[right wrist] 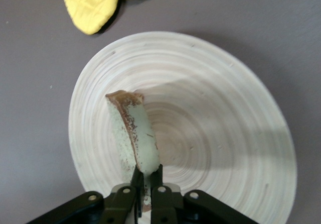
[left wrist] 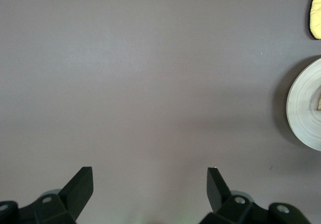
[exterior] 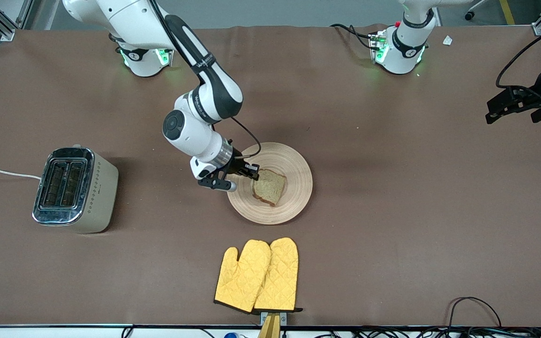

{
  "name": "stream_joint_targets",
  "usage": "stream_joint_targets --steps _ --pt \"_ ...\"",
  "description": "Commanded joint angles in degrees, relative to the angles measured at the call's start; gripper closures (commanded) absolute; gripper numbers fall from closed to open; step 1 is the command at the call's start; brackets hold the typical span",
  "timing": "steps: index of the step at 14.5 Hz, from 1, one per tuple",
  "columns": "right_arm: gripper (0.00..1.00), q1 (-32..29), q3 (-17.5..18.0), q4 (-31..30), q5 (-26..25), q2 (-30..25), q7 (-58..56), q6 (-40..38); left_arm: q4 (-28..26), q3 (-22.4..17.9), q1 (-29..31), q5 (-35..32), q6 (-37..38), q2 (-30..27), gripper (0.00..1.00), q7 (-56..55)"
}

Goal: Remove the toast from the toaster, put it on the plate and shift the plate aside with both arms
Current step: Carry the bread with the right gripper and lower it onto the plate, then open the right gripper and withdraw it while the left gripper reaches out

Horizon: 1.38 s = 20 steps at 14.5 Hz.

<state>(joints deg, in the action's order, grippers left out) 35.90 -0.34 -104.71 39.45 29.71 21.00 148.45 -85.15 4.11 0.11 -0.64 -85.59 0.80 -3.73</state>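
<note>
The toast (exterior: 269,187) is a speckled slice with a dark crust, held tilted on edge just above the middle of the round wooden plate (exterior: 294,164). My right gripper (exterior: 255,172) is shut on one edge of it. In the right wrist view the fingers (right wrist: 138,180) pinch the toast (right wrist: 133,133) over the plate's ringed surface (right wrist: 225,133). I cannot tell whether the toast's lower end touches the plate. My left gripper (exterior: 493,110) waits open over bare table at the left arm's end. Its fingers stand wide apart with nothing between them (left wrist: 150,184), and the plate's rim (left wrist: 303,108) shows off to one side.
A silver two-slot toaster (exterior: 73,188) stands toward the right arm's end, its white cord running off the table. A pair of yellow oven mitts (exterior: 258,274) lies nearer to the front camera than the plate. Cables hang along the table's front edge.
</note>
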Motion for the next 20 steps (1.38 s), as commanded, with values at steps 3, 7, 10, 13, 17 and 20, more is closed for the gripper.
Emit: stream_joint_targets --steps 3,7,10,13,17,20 --pt "0.0 -3.12 0.07 -3.12 1.15 -0.35 -5.53 -0.88 1.13 -0.15 0.6 3.1 0.07 0.51 0.0 0.91" --pt "0.0 -2.68 -4.3 -6.82 -3.21 -5.35 -5.62 -3.94 1.04 -0.15 0.51 3.1 0.07 0.6 0.0 0.91" --pt "0.0 -2.77 -10.89 -6.12 -15.42 -10.44 -5.09 -14.13 1.13 -0.15 0.51 5.73 0.07 1.3 0.0 0.83" --pt "0.0 -3.38 -17.65 -2.72 -24.74 -13.8 -5.62 -21.77 0.95 -0.07 0.16 7.06 -0.1 3.14 0.0 0.12" --pt "0.0 -3.38 -26.1 7.22 -31.01 -13.97 -5.97 -38.47 0.69 1.16 -3.79 7.67 -6.51 8.41 0.0 -0.58" --pt "0.0 -3.29 -30.67 12.24 -31.37 -15.91 -7.81 -45.34 0.6 1.17 -6.25 7.67 -12.12 13.07 0.0 -1.11"
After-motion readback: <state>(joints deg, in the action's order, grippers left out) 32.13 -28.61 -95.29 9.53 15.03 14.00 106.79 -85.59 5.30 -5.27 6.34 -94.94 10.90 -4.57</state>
